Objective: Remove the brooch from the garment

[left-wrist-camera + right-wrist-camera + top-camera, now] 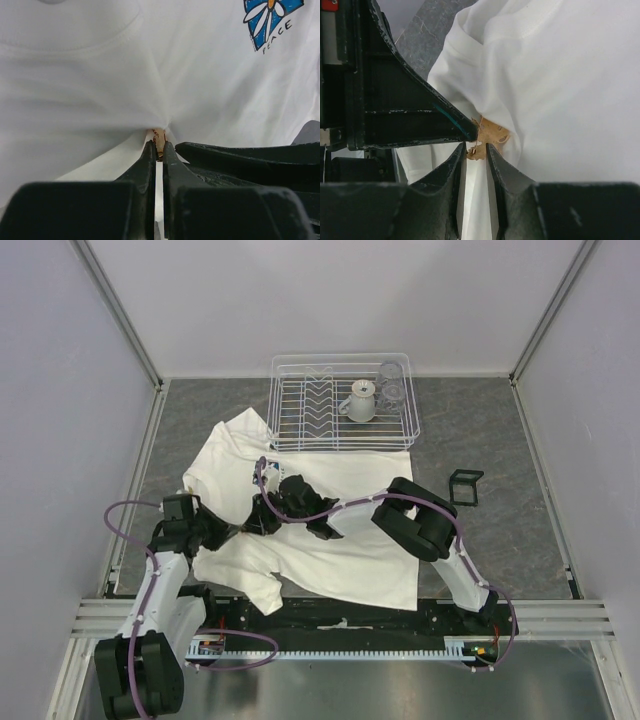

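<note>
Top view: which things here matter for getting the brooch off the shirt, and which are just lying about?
In the job: brooch, white T-shirt, left gripper, right gripper.
Just lying about: wire dish rack, white jug and glass in it, small black stand.

The garment (350,555) lies on the table (510,540), dish rack (290,400) behind it.

You see the garment (330,550), a white short-sleeved T-shirt with a blue daisy print (270,17), lying spread and rumpled mid-scene, its collar toward the far left. The brooch (490,134), tiny and orange-gold, sits where the cloth puckers into a tight fold.
</note>
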`<state>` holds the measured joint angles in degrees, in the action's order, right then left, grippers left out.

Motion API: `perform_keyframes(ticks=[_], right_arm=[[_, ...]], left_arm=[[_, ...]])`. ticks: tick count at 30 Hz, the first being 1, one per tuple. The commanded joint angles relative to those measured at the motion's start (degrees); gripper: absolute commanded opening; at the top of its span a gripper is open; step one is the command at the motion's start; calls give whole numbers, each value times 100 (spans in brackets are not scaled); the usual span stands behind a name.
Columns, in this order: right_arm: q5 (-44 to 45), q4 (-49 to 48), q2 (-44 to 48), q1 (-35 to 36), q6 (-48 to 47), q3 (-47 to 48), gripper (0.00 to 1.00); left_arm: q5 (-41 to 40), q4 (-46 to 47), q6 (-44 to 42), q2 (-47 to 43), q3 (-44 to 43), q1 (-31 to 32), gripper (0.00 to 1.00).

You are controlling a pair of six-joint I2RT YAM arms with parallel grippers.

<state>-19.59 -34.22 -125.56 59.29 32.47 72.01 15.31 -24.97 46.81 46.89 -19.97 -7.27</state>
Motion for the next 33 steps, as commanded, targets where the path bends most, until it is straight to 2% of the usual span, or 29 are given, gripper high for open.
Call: perform_keyframes(ticks=[1,10,13,17,20,21,24,31,33], right_arm=[[-167,-305,-21,4,172,59,28],[-290,-428,-285,-5,313,164,16],[-299,-393,-364,-5,313,199,15],[-334,-393,-443,4,383,252,10],[-378,-445,-478,13,427,244,8],[-387,-445,-478,13,436,235,8],[-396,-445,-496,4,445,217,5],[-431,-568,-487,13,506,173,4],[-440,-577,-470,13,506,182,9]], left_arm=[[-2,607,12,-84,177,6,2],[-300,362,223,-417,318,-3,2],[-362,265,250,-444,300,-3,12],[-467,186,390,-392,344,-3,18],[-564,168,513,-392,371,-3,32],[-608,133,548,-409,379,-3,41],[-740,54,698,-470,406,6,50],[-766,177,953,-629,599,-3,45],[-766,151,927,-620,582,-3,44]])
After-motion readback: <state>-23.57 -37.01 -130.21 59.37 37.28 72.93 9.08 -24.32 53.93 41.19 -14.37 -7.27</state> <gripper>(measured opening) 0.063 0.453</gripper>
